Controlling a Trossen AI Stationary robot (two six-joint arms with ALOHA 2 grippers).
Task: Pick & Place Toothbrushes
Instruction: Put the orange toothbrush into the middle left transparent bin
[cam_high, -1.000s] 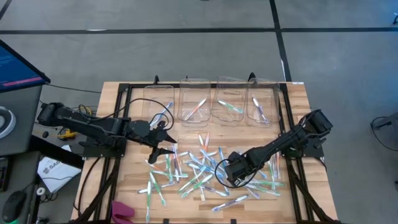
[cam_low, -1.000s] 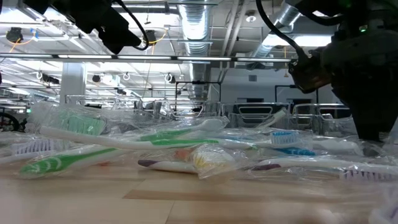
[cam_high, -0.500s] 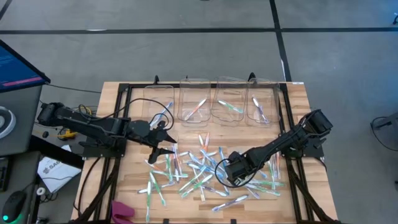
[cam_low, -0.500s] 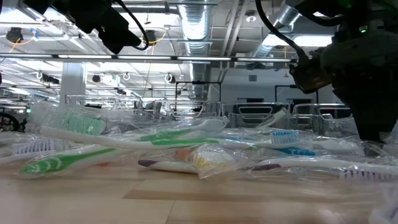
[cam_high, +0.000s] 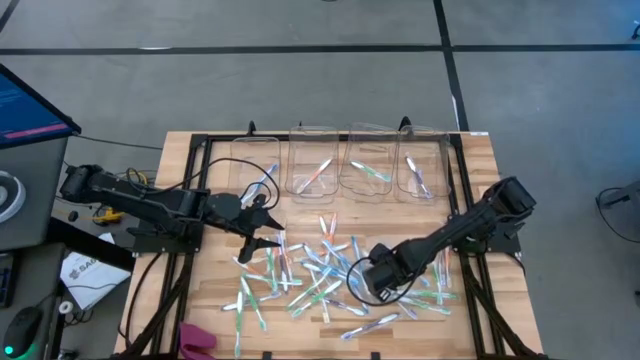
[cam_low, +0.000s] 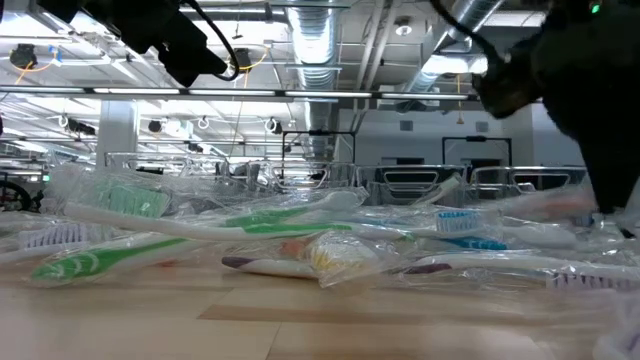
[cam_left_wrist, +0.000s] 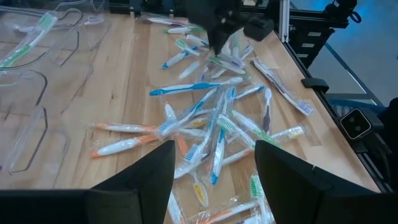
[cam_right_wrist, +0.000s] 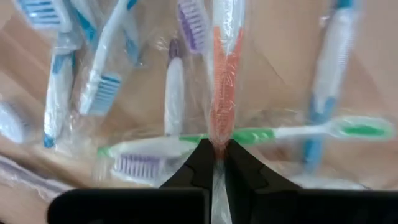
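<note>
The wooden table fills the middle of the high view, a black frame running round it. Four clear bins line up at twelve o'clock, each with a brush or two inside.

The left arm reaches in from nine o'clock and hangs above the table, its fingers spread wide with nothing between them, just at the nine o'clock edge of the pile.

The right arm comes in from three o'clock, angled down into the heap. Its gripper is at about five o'clock of the table centre, right in the pile, fingers pinched tight on an orange brush in a clear wrapper, gripped at one end, the rest running straight out ahead.

The brushes lie scattered across the six o'clock half of the table, crossing one another: blue, green, orange and purple, many in clear wrappers. In the low view a green brush lies nearest at nine o'clock, and a blue one towards three.

A pink object sits at the seven o'clock corner; what it is, I can't tell.
</note>
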